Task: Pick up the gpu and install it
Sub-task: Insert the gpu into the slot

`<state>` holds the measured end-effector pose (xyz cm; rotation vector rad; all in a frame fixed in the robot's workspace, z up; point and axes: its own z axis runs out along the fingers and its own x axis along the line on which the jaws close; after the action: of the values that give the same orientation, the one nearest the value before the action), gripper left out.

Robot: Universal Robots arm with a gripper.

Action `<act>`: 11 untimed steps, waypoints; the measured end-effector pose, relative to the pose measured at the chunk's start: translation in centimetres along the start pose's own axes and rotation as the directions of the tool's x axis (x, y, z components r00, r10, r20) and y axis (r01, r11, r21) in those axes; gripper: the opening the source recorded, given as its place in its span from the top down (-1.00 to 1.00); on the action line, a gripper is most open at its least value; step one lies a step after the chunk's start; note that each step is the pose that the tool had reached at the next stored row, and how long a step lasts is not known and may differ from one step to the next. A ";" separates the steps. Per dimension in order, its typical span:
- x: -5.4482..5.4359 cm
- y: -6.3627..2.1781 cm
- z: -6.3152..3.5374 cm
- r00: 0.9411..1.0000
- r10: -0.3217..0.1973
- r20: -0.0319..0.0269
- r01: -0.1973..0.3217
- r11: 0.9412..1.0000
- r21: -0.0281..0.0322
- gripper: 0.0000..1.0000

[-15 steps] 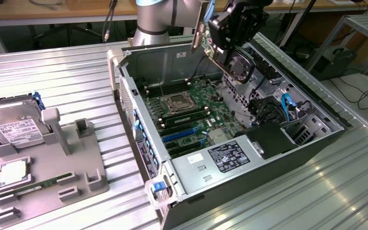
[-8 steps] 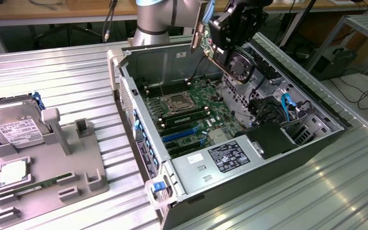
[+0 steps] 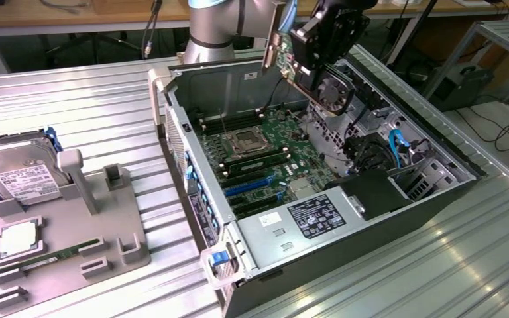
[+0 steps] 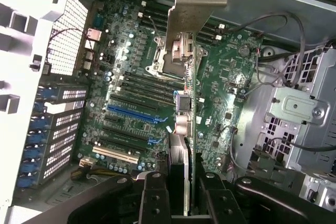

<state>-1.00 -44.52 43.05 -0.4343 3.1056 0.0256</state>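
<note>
Gripper [image 3: 317, 50], black and two-fingered, is hanging in the upper middle of the exterior view over the open grey metal computer case [image 3: 228, 86], which is lying on its side on the ribbed metal counter [image 3: 77, 99]. It is standing partly closed, its fingers [image 4: 152, 198] pinching between them the thin green gpu card with a black round fan and silver end bracket [image 3: 330, 86]. In the wrist view the gpu [image 4: 185, 103] is showing edge-on over the green motherboard [image 4: 131, 77], apart from it and not yet seated. The step in hand looks like lining the card up over the expansion slots, among them the long blue slot [image 4: 131, 114]. Doing it well would probably mean holding the card upright and parallel to the chosen slot, with the bracket facing the perforated rear wall of the case, and steering clear of the blue cable [image 3: 396, 142] beside the board. Writing is proving unreadable: the white label on the silver hard drive [image 3: 20, 175] at the exterior view's left and the dark label on the grey power supply [image 3: 321, 218] in the lower middle are both carrying print too small to make out.
</note>
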 end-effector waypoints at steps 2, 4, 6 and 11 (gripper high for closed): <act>0.0 0.00 0.00 1.000 -0.007 0.000 0.007 1.000 0.000 0.45; 0.0 -0.01 0.00 1.000 -0.015 0.000 0.015 1.000 0.000 0.45; 0.0 -0.02 0.00 1.000 -0.022 0.000 0.022 1.000 0.000 0.45; 0.0 -0.03 0.02 0.999 -0.043 -0.001 0.043 0.999 0.000 0.45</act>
<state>-1.00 -44.56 43.03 -0.5008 3.0959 0.0259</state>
